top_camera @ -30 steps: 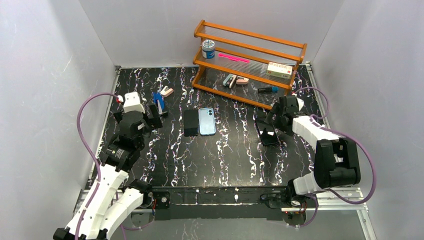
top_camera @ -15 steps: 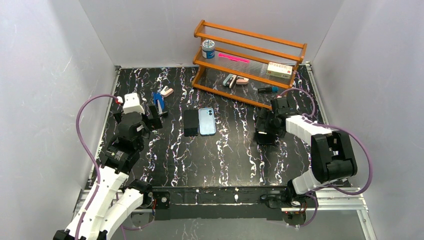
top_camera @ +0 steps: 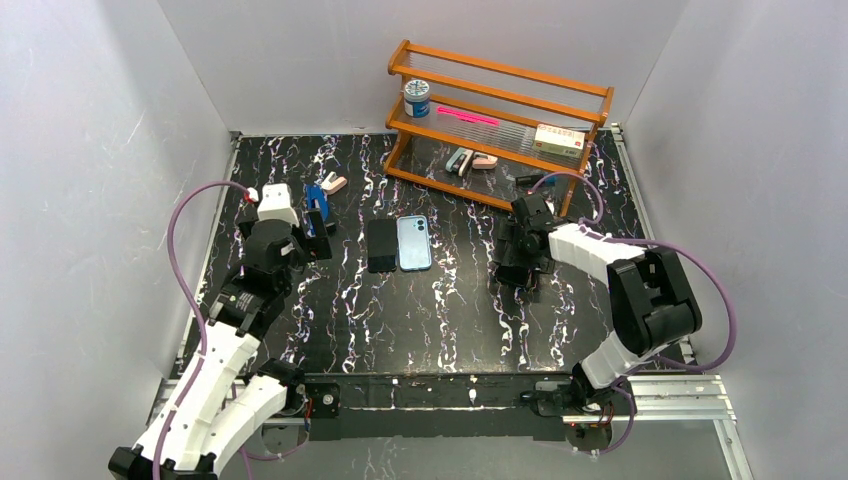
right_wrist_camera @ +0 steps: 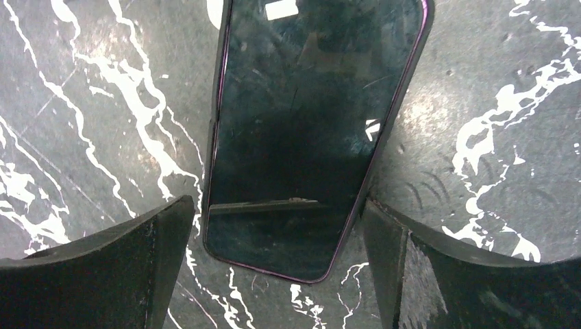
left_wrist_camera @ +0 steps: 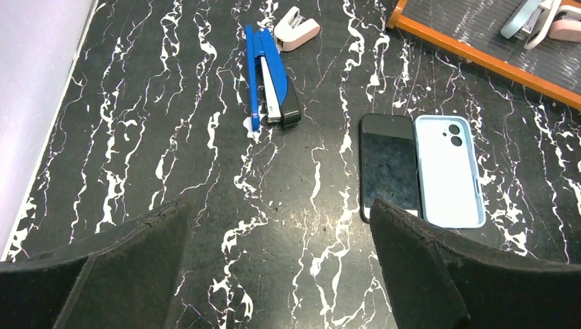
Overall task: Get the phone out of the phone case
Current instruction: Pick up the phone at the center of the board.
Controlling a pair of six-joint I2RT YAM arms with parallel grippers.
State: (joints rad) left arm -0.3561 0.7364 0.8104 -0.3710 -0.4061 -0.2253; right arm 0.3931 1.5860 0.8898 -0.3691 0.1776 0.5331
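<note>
Over probable handset (right_wrist_camera: 308, 130), right hand (right_wrist_camera: 275, 211) agape.

From above, the right tool (top_camera: 518, 268) covers whatever lies under it. Its wrist view shows a dark slab (right_wrist_camera: 308, 137) whose far end is cut off by the top edge; whether the fingers (right_wrist_camera: 103, 274) touch it cannot be told. The left tool (top_camera: 308, 238) hides the near half of the blue stapler (top_camera: 318, 195). In the left wrist view only a corner of the rack (left_wrist_camera: 479, 51) shows. Print on the box (top_camera: 559, 140) is too small to read
</note>
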